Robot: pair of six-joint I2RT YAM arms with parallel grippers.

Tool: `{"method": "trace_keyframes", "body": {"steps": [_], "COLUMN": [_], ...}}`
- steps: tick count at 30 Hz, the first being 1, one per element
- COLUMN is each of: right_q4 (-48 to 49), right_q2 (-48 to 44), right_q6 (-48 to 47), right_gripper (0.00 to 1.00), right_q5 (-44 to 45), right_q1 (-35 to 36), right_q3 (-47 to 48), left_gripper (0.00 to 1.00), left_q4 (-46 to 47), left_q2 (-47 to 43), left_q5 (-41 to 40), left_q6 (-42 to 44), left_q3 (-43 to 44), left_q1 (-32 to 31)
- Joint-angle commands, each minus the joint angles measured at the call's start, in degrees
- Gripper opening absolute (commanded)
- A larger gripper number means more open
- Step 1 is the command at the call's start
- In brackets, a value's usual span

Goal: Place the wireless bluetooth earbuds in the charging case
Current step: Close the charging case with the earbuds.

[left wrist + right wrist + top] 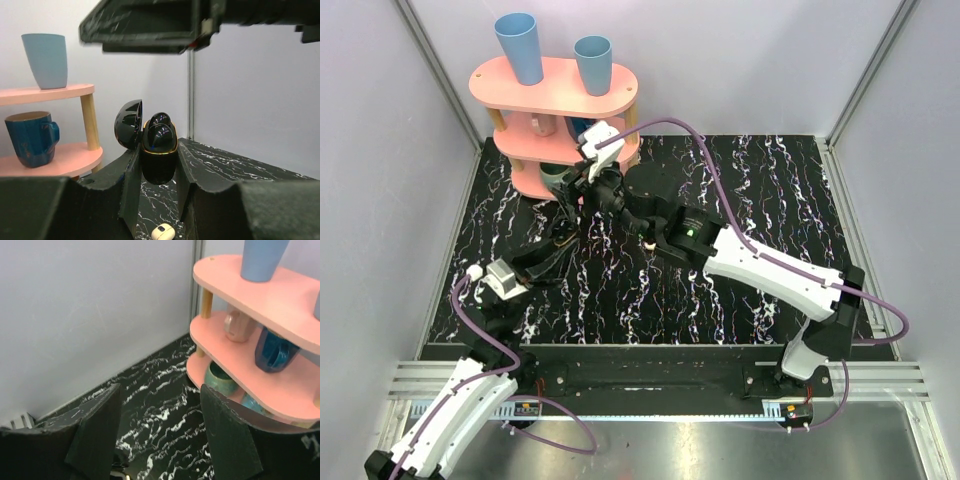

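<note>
Left gripper (158, 172) clamps open case (159, 142) by sides, near far-left corner. Right gripper (160, 390) splayed, empty. Earbud (163, 231) looks tiny, light, slick: pinch across body.

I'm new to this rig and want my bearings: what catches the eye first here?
A pink three-tier shelf stands at the far-left corner of the black marbled mat, two light blue cups on top. In the left wrist view, a glossy black gold-rimmed clamshell case sits open between the fingers of the left tool, a tiny cream-white earbud on the mat before it.
</note>
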Motion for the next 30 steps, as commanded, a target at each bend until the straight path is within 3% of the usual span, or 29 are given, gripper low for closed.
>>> {"method": "trace_keyframes", "body": {"steps": [1, 9, 30], "right_q4": [-12.4, -20.5, -29.4], "right_q2": [2.5, 4.4, 0.6], "right_q6": [1.1, 2.6, 8.1], "right_gripper": [0.7, 0.7, 0.7], "right_q5": [-2.8, -4.7, -7.7], "right_q1": [-0.5, -0.7, -0.8], "right_q3": [5.4, 8.6, 6.1], "left_gripper": [0.0, 0.0, 0.0], "left_q4": [-0.2, -2.6, -3.0], "left_q2": [0.7, 3.9, 4.1], "left_q5": [5.8, 9.8, 5.2], "left_q6": [2.5, 4.6, 6.3], "left_q3": [4.1, 6.4, 6.4], "left_q1": [0.0, 0.0, -0.1]}}
